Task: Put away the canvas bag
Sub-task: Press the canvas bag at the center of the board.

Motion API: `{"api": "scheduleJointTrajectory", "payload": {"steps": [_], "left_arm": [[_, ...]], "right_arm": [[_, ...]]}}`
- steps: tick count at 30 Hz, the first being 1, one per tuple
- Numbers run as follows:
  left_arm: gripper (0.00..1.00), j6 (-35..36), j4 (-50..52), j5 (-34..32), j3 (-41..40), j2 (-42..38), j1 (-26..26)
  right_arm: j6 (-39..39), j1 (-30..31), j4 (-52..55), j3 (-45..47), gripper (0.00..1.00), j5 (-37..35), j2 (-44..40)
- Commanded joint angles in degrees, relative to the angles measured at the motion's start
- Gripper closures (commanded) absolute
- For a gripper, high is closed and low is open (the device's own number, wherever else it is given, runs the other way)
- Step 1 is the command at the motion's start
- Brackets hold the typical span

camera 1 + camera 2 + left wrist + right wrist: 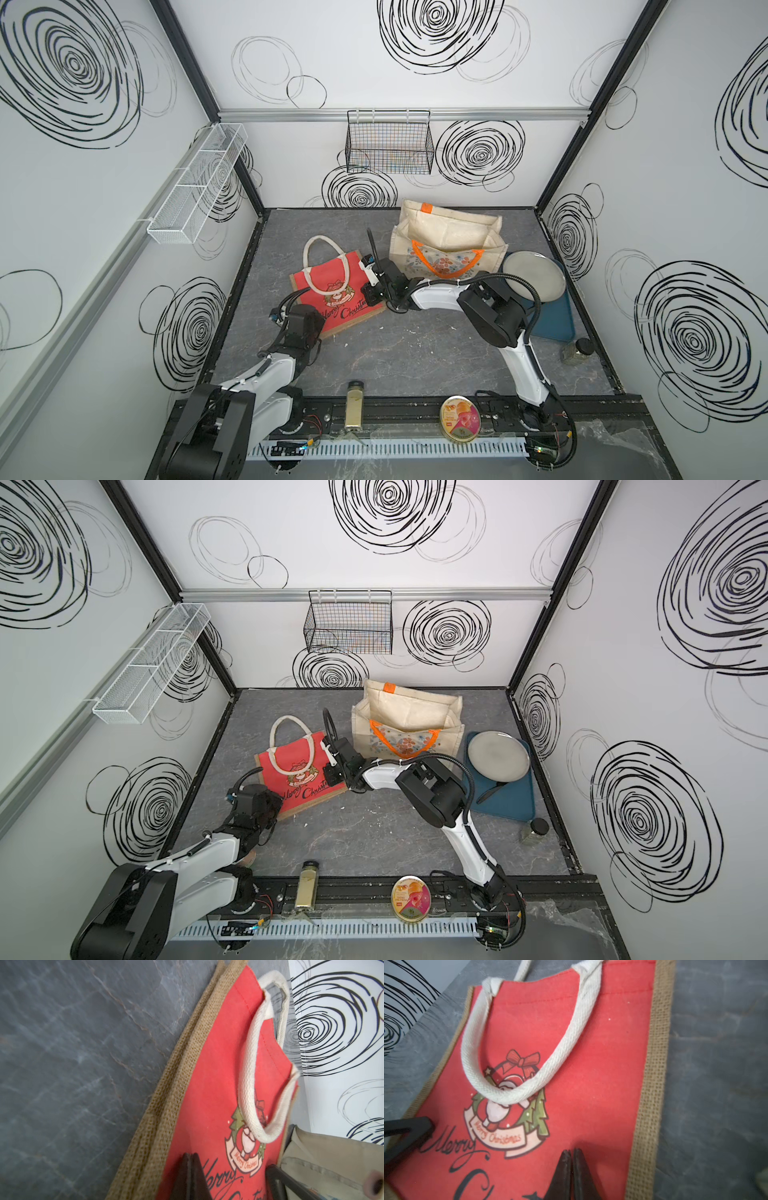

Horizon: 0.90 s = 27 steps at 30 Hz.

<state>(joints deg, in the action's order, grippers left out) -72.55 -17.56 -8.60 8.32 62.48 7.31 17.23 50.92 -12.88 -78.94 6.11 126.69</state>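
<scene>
Where it lies flat on the grey marbled desk [415, 353], 9 o'clock of centre, the red canvas bag with burlap edges and cream rope handles [309, 297] runs its long axis from 5 to 11 o'clock, handles toward 11. The left pincer [188, 1156] is closed above the red face; the right pincer [572, 1152] has jaws all but together. Just beside, at 2 o'clock, stands a cream floral tote with orange handles [449, 245]; a black wire basket [388, 143] hangs at 12.
</scene>
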Motion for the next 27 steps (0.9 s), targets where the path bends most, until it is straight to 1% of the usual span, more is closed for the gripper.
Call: {"api": "scheduleJointTrajectory", "payload": {"steps": [1,3,7,10,11,13,15,17,21,24,27], "left_arm": [[1.0,-0.6,0.8,0.3,-2.2,0.6,-0.7],[1.0,-0.4,1.4,-0.4,-2.3,0.3,-0.8],[1.0,0.8,3.5,-1.9,-2.3,-1.7,-0.9],[0.94,3.2,5.9,-3.1,-2.0,-3.6,-0.9],[0.93,4.7,5.7,-2.3,-2.0,-3.8,-2.4],[0.92,6.5,5.1,1.5,-2.0,-3.4,-6.6],[0.92,6.6,4.0,4.0,-1.8,-2.8,-7.8],[0.91,5.8,3.6,4.2,-1.8,-2.4,-6.3],[0.91,6.6,2.5,0.9,-1.5,-0.7,-1.9],[0.91,7.1,1.7,1.2,-1.1,0.8,-1.5],[0.91,7.3,4.2,0.3,-0.2,-0.1,-1.5]], "right_arm": [[1.0,0.3,3.1,2.7,0.89,-2.8,-0.8],[0.0,1.2,6.1,4.0,0.89,-5.8,-2.0],[0.1,2.7,6.2,10.0,0.9,-7.2,-5.7],[2.5,3.2,4.1,14.5,0.93,-5.7,-5.8],[3.5,3.3,3.4,15.6,0.94,-4.9,-5.6],[4.5,3.8,2.9,17.4,0.94,-6.0,-6.7],[4.3,4.7,3.3,18.5,0.94,-8.1,-8.9],[3.5,5.5,4.3,19.0,0.94,-8.8,-10.5],[1.9,8.2,5.6,19.2,0.96,-7.9,-10.9],[0.9,10.0,5.0,19.9,0.98,-7.8,-12.6],[1.3,9.9,3.9,20.9,0.98,-7.7,-14.3]]}}
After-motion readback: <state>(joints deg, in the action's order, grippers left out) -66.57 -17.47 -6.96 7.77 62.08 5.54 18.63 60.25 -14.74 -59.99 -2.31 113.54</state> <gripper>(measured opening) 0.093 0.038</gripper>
